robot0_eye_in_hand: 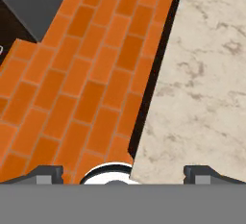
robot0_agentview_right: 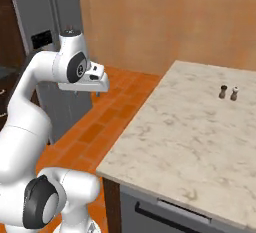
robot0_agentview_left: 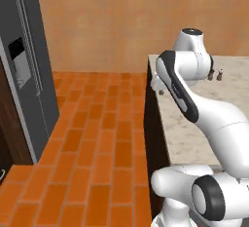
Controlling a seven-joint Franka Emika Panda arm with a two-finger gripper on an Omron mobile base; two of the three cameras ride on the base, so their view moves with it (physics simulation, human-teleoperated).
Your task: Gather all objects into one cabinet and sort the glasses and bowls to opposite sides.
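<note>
My gripper [robot0_agentview_left: 158, 90] [robot0_agentview_right: 86, 93] hangs high over the left edge of the marble counter, pointing down. Its jaws stand wide open with nothing between them. In the hand view the gripper [robot0_eye_in_hand: 124, 172] looks down on the line where the counter edge meets the brick floor, one fingertip [robot0_eye_in_hand: 45, 172] over the floor and the other over the stone. The objects, the cabinet, the glasses and the bowls are out of view.
A pale marble island counter [robot0_agentview_left: 194, 109] [robot0_agentview_right: 190, 127] [robot0_eye_in_hand: 206, 74] carries two small shakers [robot0_agentview_right: 228, 93] [robot0_agentview_left: 216, 75] at its far side. A tall grey fridge [robot0_agentview_left: 29, 75] [robot0_agentview_right: 45, 17] stands to the left across the orange brick floor [robot0_agentview_left: 97, 138].
</note>
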